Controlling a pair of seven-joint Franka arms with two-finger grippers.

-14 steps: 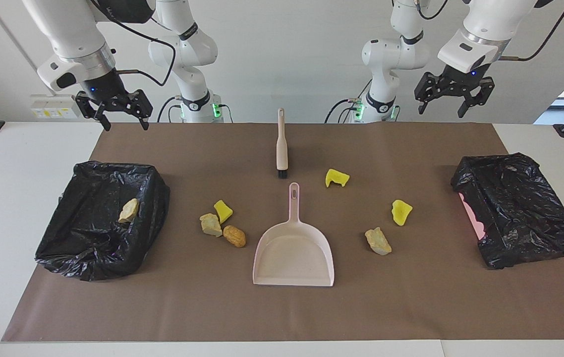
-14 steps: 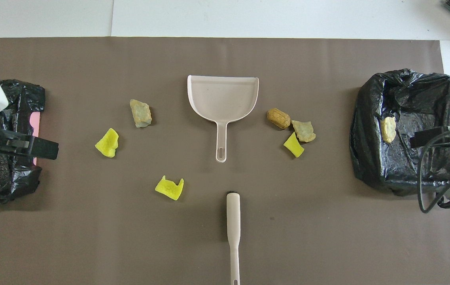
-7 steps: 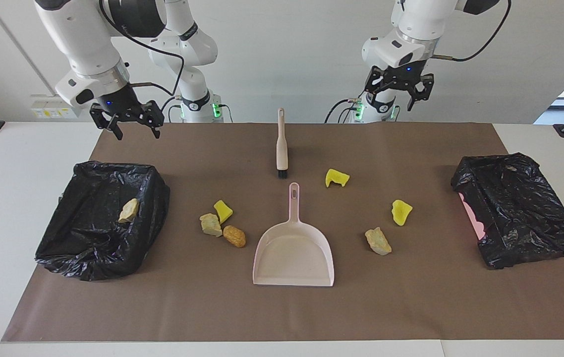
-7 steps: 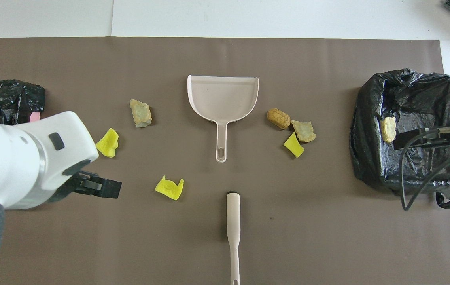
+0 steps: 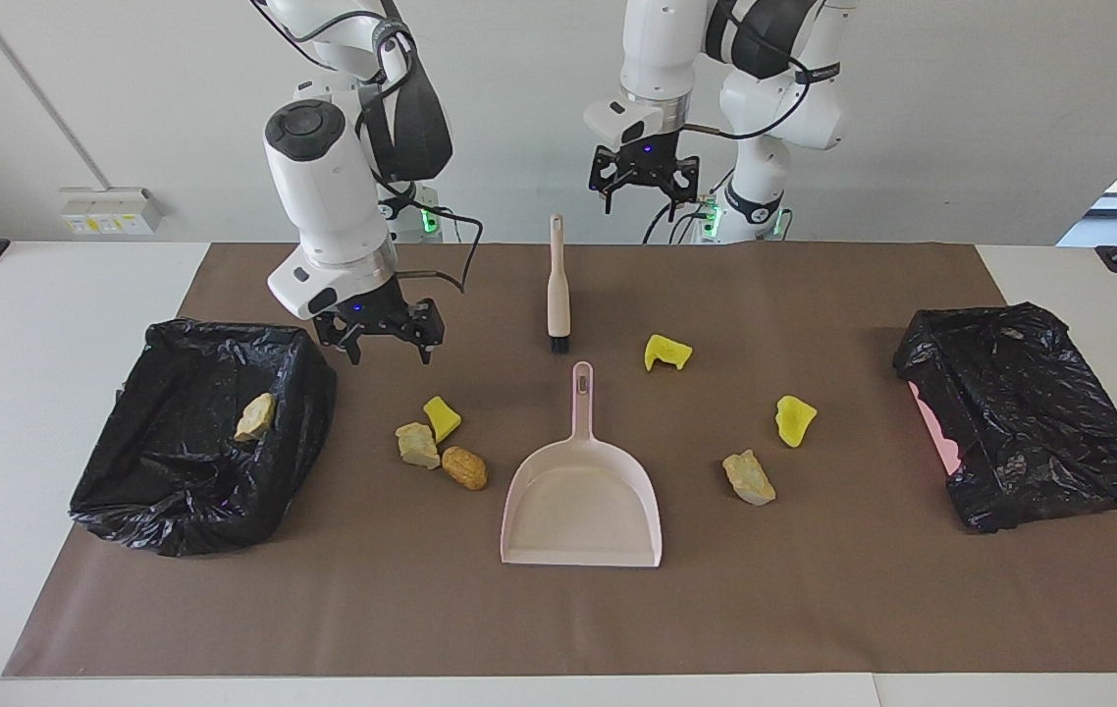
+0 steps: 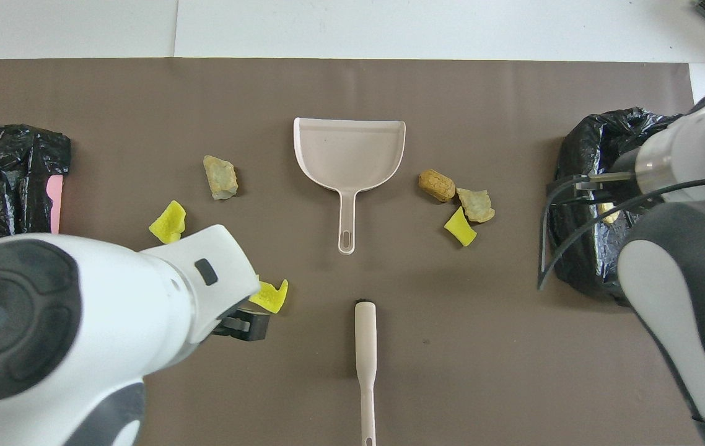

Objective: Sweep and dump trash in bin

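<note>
We see both pincers spread wide and holding nothing: the left gripper [image 5: 645,189] hangs high to the left arm's side of the hand brush [image 5: 558,285], and the right gripper [image 5: 380,335] hovers high over the mat between the open bin [image 5: 176,491] and a cluster of trash. That cluster, a yellow chunk [image 5: 441,416], a beige lump [image 5: 417,445] and an orange-brown lump [image 5: 465,467], lies just beside the dustpan [image 5: 582,496] toward the right arm's end; the lumps touch or nearly touch. Toward the left arm's end lie a notched yellow chunk [image 5: 666,353], another yellow chunk [image 5: 794,419] and a second beige lump [image 5: 748,477], spread apart. One more lump [image 5: 254,416] already rests in the open bin, while a second bagged bin [image 5: 1030,412] sits at the left arm's end. We judge the main risks to be these: a descent off the brush's narrow handle could roll or skid it; the right gripper could knock the cluster outward and scatter it; light spongy chunks could bounce past the pan's lip when swept. The brush's long axis runs toward and away from the robots, with the bristles toward the dustpan, whose handle points back at the robots and whose mouth opens away from them.
</note>
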